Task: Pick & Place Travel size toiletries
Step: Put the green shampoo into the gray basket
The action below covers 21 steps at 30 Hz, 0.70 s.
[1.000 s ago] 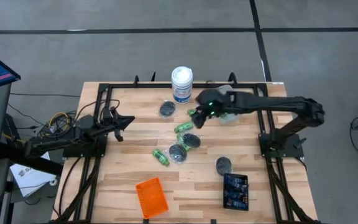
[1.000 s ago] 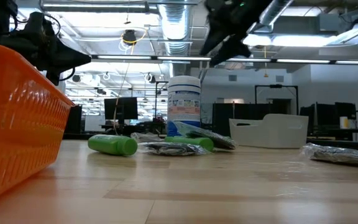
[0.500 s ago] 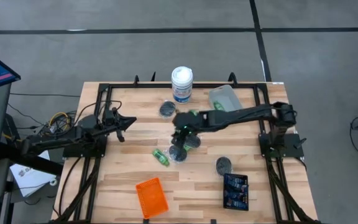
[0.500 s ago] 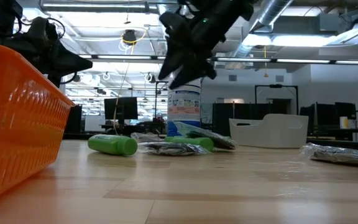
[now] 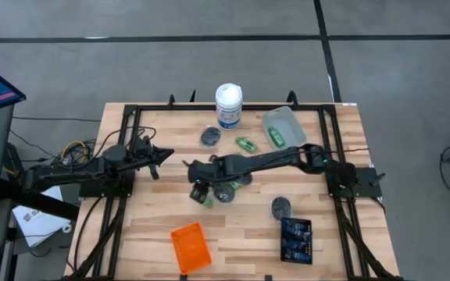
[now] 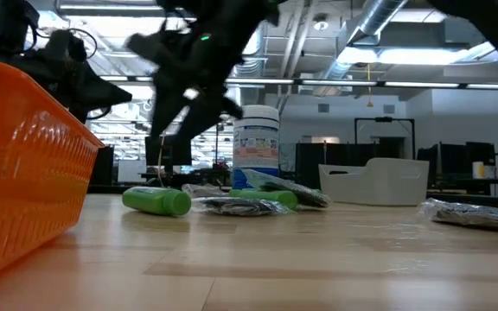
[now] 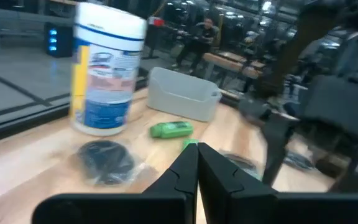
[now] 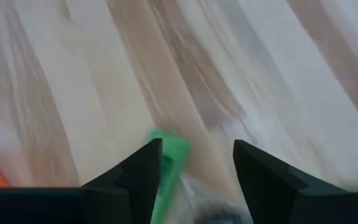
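On the desk we count four green bottles: one beneath the right gripper at mid-desk, one beside a wrapped puck just past it, one loose toward the far edge, and one inside the clear tray at the far right. We count four wrapped dark pucks, plus blue tubes in the black tray near the front edge. The right gripper hovers with fingers spread above the mid-desk bottle, holding nothing. The left gripper, fingers pressed together, waits over the left edge. Only the low view shows the orange tray's mesh wall; the low and left wrist views show the white canister's label.
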Each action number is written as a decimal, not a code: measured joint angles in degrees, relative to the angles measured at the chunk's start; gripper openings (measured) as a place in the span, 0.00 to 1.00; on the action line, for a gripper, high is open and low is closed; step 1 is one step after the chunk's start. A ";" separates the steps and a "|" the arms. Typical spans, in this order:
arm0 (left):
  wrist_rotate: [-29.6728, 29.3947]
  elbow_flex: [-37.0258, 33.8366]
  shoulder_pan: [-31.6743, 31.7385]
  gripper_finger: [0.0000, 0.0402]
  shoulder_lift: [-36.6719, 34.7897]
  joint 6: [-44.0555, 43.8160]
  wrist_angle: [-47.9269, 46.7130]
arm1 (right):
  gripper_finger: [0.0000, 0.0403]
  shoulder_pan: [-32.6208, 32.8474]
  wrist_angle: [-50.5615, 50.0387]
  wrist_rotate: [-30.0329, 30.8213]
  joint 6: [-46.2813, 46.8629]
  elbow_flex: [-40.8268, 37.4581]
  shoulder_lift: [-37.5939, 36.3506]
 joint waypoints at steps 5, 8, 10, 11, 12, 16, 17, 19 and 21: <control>-0.13 0.00 -3.22 0.00 -8.04 0.00 0.21 | 0.56 0.82 -7.15 0.11 -0.09 10.13 7.49; -0.19 -0.02 -4.09 0.00 -10.93 -0.15 4.25 | 0.60 1.29 -10.66 -0.16 -0.31 15.04 10.49; -0.11 -0.02 -4.08 0.00 -11.01 -0.02 9.56 | 0.61 1.62 -11.33 -0.26 -0.31 17.60 11.82; -0.18 0.00 -4.23 0.00 -10.98 -0.03 10.68 | 0.61 1.68 -13.14 -0.24 -0.31 17.95 11.92; -0.27 0.00 -4.33 0.00 -10.97 -0.03 10.90 | 0.61 1.91 -14.11 -0.24 -0.28 17.96 11.92; -0.15 0.00 -4.58 0.00 -10.97 0.02 14.73 | 0.61 2.47 -12.97 -0.16 -0.02 18.01 11.97; -0.25 0.00 -4.58 0.00 -10.97 0.00 14.48 | 0.61 2.67 -12.63 -0.13 0.00 18.00 11.97; -0.14 -0.02 -4.58 0.00 -10.99 0.00 16.56 | 0.61 2.73 -12.56 -0.16 0.16 18.00 11.97; -0.13 0.00 -4.58 0.00 -10.97 -0.03 16.91 | 0.61 2.75 -12.99 -0.18 0.76 18.00 11.97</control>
